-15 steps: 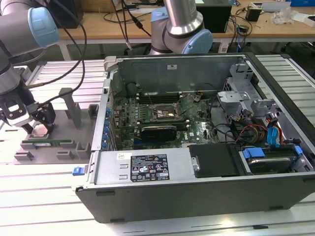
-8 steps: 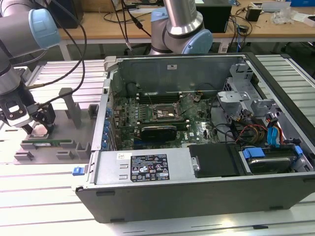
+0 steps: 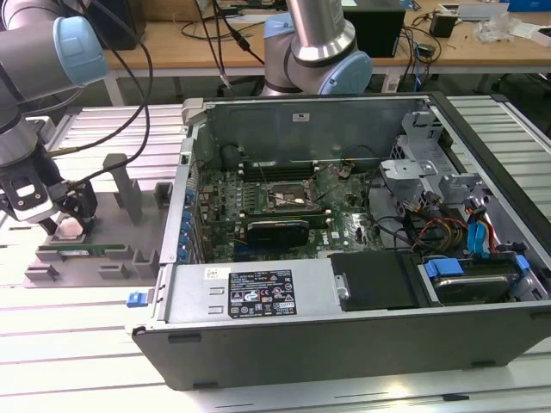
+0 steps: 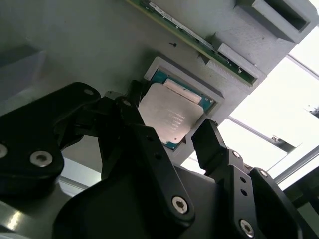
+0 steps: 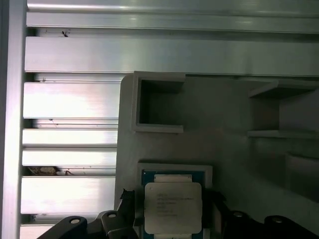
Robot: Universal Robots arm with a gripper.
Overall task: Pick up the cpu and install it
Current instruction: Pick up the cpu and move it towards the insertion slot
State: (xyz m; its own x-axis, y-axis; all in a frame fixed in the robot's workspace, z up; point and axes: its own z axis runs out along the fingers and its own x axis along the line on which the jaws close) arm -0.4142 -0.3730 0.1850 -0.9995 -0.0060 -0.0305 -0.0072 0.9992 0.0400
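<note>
So the pick-up is barely started here. In the exterior view the gripper [image 3: 67, 225] is way out at 9 o'clock from the computer case [image 3: 344, 344], down low over the grey holder [image 3: 120, 228] on the table [image 3: 77, 344]. A memory stick [image 3: 82, 250] lies in its slot at about 6 o'clock from the gripper.

The cpu [image 5: 173, 206] sits flat in its square recess in that holder, silver top up with the green rim showing around it. In both wrist views the black fingers [image 4: 207, 137] stand on opposite sides of the chip, spread apart, with a sliver of holder visible between one finger and the chip's edge. Looks to me like it's straddling the chip but not squeezing it, so it has nothing in hand.

Progress-wise: lined up over the cpu, and that's about it. The grab, the lift, the carry over to the case and the drop-in are not yet done. The socket [image 3: 284, 200] on the board, near the middle of the case, looks bare as far as I can tell.
</note>
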